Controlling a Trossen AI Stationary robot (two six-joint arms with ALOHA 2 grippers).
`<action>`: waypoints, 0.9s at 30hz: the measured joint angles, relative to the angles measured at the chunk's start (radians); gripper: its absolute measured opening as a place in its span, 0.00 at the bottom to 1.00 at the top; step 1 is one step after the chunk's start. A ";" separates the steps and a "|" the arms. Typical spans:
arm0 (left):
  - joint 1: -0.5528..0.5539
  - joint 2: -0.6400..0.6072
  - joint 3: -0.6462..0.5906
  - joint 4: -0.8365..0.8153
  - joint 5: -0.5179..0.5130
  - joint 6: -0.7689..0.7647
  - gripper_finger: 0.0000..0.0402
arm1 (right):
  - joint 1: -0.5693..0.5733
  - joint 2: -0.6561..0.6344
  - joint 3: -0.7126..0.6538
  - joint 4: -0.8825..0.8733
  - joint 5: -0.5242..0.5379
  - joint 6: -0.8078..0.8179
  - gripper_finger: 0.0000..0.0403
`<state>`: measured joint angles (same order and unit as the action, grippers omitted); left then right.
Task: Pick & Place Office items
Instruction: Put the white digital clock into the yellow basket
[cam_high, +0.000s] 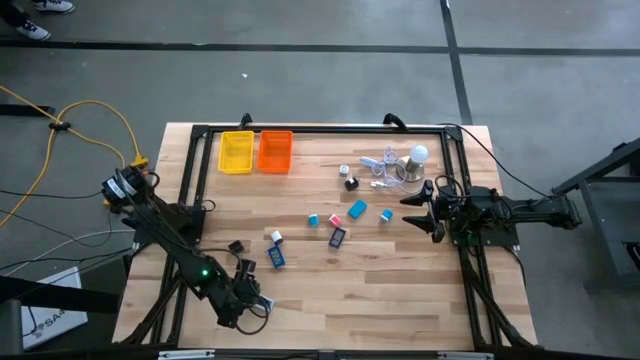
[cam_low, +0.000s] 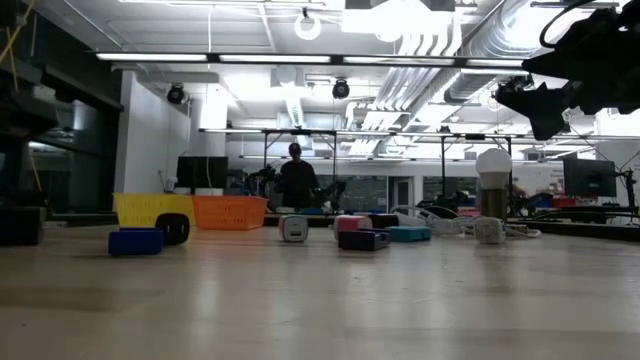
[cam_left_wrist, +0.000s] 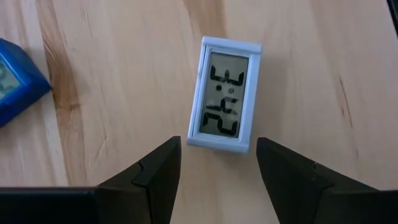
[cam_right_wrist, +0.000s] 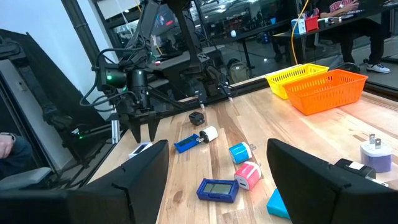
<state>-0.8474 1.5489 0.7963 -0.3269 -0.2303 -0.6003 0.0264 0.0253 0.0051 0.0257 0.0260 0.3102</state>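
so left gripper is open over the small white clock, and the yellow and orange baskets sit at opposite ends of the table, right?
Not quite. The high view shows the yellow basket and orange basket side by side at the far edge, not at opposite ends. The rest holds: the left gripper is open over the small white clock.

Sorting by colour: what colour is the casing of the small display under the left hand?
White casing, grey screen with dark digits; left wrist view shows it best.

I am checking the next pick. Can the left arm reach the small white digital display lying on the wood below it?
Probably yes. The left gripper hangs directly above the white digital display, jaws open wider than its narrow side, and the wood around it is bare; the blue item lies well apart.
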 joint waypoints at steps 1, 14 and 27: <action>0.000 0.001 0.000 0.000 0.000 -0.001 0.51 | 0.000 0.000 0.000 0.000 0.000 0.000 0.64; 0.000 0.056 0.000 0.042 0.004 -0.010 0.51 | 0.000 0.000 0.000 0.000 0.000 0.000 0.64; 0.007 0.063 0.000 0.071 0.012 -0.010 0.51 | 0.000 0.000 0.000 0.000 0.000 0.000 0.64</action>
<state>-0.8402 1.6119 0.7963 -0.2559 -0.2183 -0.6106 0.0261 0.0250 0.0051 0.0258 0.0261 0.3099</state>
